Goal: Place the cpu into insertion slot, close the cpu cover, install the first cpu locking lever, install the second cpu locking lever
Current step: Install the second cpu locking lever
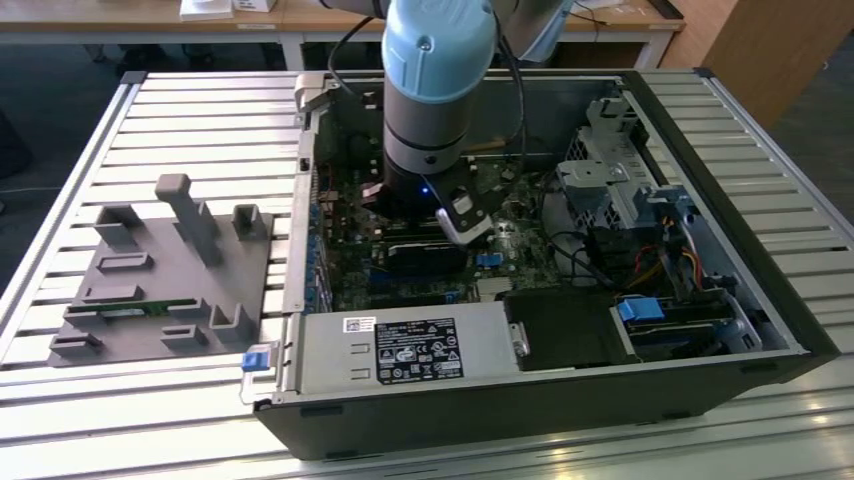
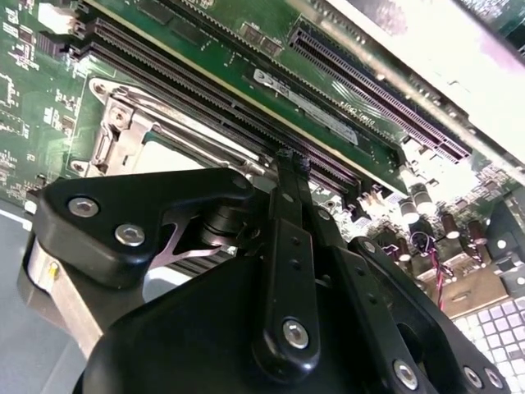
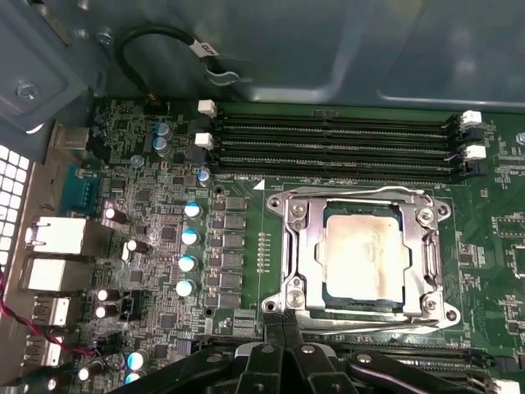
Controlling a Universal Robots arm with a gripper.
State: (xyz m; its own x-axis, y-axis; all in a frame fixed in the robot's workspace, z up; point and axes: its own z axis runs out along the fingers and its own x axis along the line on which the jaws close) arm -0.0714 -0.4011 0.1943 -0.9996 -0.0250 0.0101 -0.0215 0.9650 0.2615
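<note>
I've got the arm point(image 1: 424, 90) reaching down into the open case point(image 1: 694, 330), gripper point(image 3: 283, 324) poised right at the socket on the motherboard point(image 3: 238, 238). In the first wrist view the cpu point(image 3: 365, 261) sits flat in the socket, its pale top showing through the cover point(image 3: 297, 246), which lies down around it. The fingertips point(image 3: 272, 328) are pinched together with nothing visible between them, right at the socket's edge, on the side by the lower memory slots. In the second wrist view one finger point(image 2: 289, 246) points at that same socket frame. Beside the case on the table point(image 1: 200, 100) stands a grey fixture point(image 1: 167, 275).
</note>
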